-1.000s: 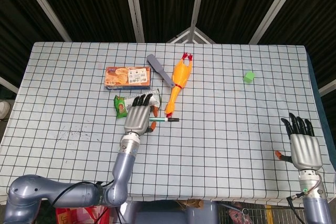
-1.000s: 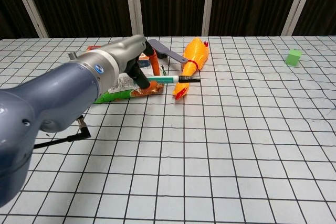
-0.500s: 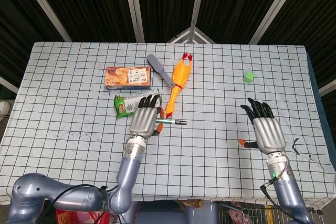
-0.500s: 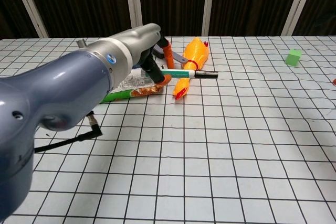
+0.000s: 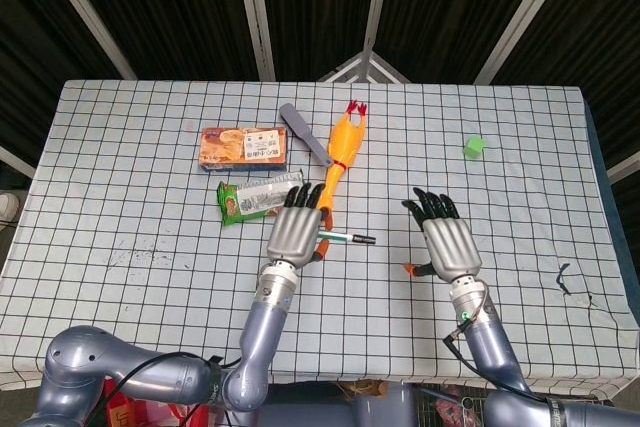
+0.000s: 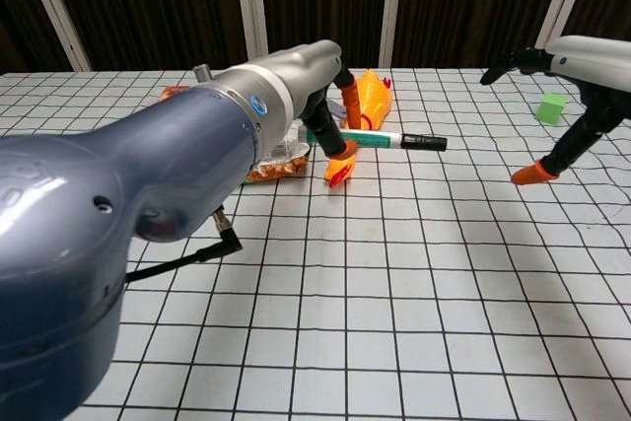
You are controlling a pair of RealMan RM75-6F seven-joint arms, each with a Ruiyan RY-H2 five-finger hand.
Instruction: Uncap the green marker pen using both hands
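My left hand (image 5: 297, 232) (image 6: 325, 105) holds the green marker pen (image 5: 346, 238) (image 6: 380, 139) above the table, its black end pointing toward my right side. The pen lies level, with the green and white barrel at the hand. My right hand (image 5: 446, 244) (image 6: 572, 71) hovers open a short way right of the pen's black tip, fingers spread, holding nothing. A gap still separates that hand from the pen.
A rubber chicken (image 5: 339, 158) (image 6: 363, 105), a grey spatula (image 5: 305, 134), a snack box (image 5: 244, 147) and a green snack packet (image 5: 252, 197) lie behind my left hand. A small green cube (image 5: 474, 146) (image 6: 551, 106) sits far right on the checkered tablecloth (image 5: 130, 207).
My left hand has carried the pen rightward toward the middle. My right hand has moved in from the table's right edge to just beside the pen's tip.
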